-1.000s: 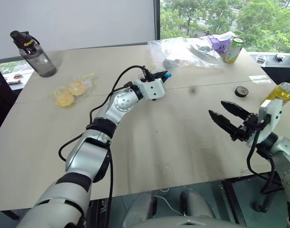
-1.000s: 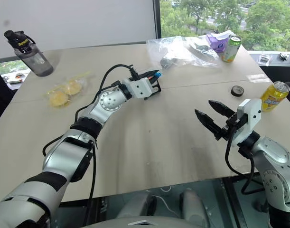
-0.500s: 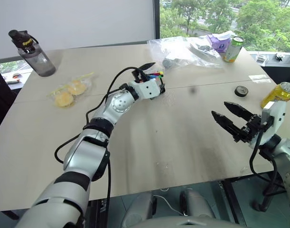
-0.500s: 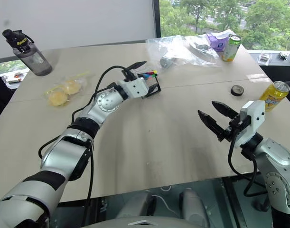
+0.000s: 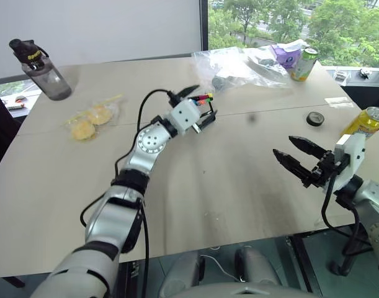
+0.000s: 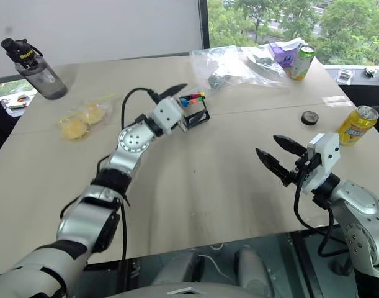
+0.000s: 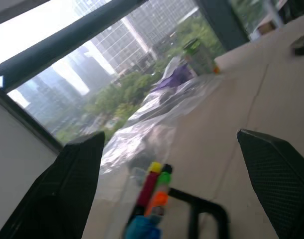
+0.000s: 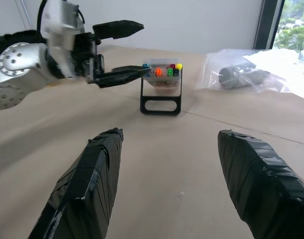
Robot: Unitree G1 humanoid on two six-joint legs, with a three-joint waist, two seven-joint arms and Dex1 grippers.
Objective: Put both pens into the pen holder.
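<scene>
**Both grippers empty, pen holder upright past mid-table**

The right gripper [image 6: 277,156] hangs nearest the camera over the table's [image 6: 226,192] near right part, its two black fingers spread apart with nothing between them, pointing toward the middle of the table. Just beyond it, at the right edge, stands a yellow drink can [image 6: 353,125], and a little farther in lies a small dark round thing [image 6: 310,118].

The left gripper [image 8: 123,50] reaches out past mid-table, fingers parted wide and empty; in the right wrist view one finger stands above the other, the lower one with its tip just beside the pen holder [image 8: 162,89]. The holder, a small black open frame, stands upright on the table with coloured tips showing at its top: blue, orange, green, magenta and yellow [image 7: 152,199]. Which of these tips belong to the pens cannot be told.

Well to the left lies a clear bag of yellow round pieces [image 6: 77,121]. Farther back on the right is a crumpled clear plastic bag [image 6: 239,67], then a purple pouch [image 6: 282,56] and a green can [image 6: 301,62]. At the far left corner stands a grey water bottle [image 6: 31,62].
</scene>
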